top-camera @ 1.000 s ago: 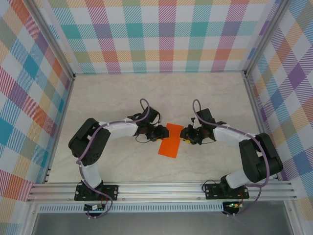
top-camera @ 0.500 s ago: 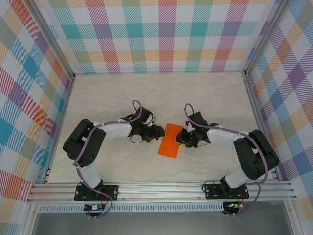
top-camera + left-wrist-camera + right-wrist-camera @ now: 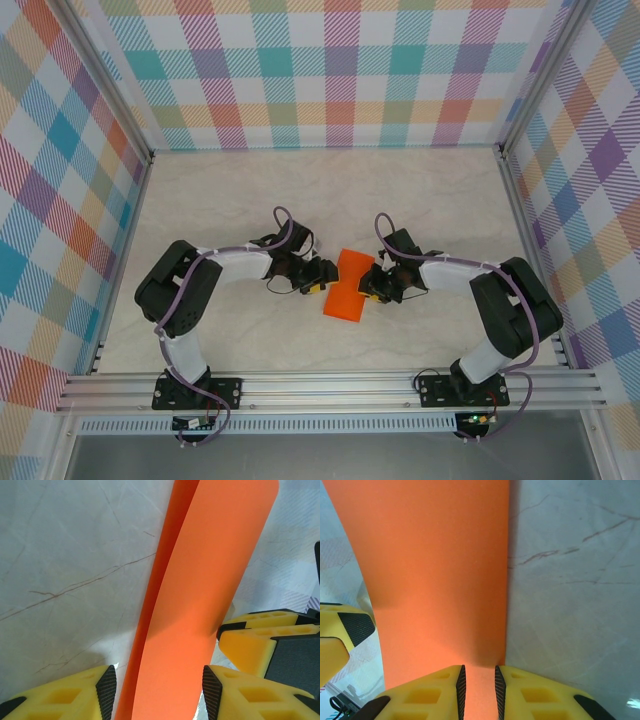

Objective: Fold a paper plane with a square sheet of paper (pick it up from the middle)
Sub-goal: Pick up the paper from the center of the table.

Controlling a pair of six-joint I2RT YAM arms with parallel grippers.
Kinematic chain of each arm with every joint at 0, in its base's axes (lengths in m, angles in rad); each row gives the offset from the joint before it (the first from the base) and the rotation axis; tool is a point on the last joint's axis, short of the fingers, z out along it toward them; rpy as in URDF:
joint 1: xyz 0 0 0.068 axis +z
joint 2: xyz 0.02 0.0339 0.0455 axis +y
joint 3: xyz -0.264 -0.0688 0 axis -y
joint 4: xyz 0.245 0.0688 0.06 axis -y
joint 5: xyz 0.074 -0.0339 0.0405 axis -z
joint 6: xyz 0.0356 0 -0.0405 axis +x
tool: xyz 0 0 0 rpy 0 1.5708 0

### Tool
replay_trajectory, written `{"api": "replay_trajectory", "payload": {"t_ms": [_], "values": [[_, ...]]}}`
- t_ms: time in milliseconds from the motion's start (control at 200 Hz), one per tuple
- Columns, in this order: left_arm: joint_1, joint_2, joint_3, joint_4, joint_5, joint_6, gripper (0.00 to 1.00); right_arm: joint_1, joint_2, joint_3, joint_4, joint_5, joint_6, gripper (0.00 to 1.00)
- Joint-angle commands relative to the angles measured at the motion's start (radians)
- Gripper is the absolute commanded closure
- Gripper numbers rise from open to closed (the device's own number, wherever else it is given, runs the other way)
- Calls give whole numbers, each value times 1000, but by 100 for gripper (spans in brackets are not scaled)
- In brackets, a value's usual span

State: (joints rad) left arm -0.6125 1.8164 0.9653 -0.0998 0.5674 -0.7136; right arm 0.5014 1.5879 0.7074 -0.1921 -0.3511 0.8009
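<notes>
**Orange sheet lying between two claws at mid-bench**

The bench [image 3: 250, 200] is a pale, marble-patterned slab; close up, thin brown veins cross its grey-white surface. Three walls [image 3: 330, 70] enclose it at the left, far and right edges, all papered in a pastel check of teal, orange, purple, pink and yellow. Slim metal posts stand in the two far corners. A ribbed aluminium rail [image 3: 330, 385] runs along the near edge and carries both arm bases. Each arm is white with black joints, and a purple cable [image 3: 290, 215] loops over its wrist.

The square sheet of paper [image 3: 345, 290] lies near the middle of the bench, somewhat closer to the near edge than to the far one. It is bright orange and folded over on itself, its upper layer bowing up off the lower one.

The left gripper [image 3: 318, 278] meets the sheet from the left. Its yellow fingers with black pads [image 3: 106, 690] are spread, and the sheet runs through the gap between them. Whether either pad touches the paper cannot be told.

The right gripper [image 3: 370, 283] meets it from the right. Its jaws are drawn close together but still part open at the sheet's right-hand edge.
</notes>
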Motion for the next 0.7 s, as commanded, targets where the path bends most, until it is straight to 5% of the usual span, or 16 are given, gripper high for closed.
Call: {"api": "replay_trajectory", "payload": {"t_ms": [0,695], "values": [[8,20,28,-2,43,13,49,7,19,4,0,26,5,75],[3,70,37,83,149,-9,55,6,18,-3,4,32,0,74]]}}
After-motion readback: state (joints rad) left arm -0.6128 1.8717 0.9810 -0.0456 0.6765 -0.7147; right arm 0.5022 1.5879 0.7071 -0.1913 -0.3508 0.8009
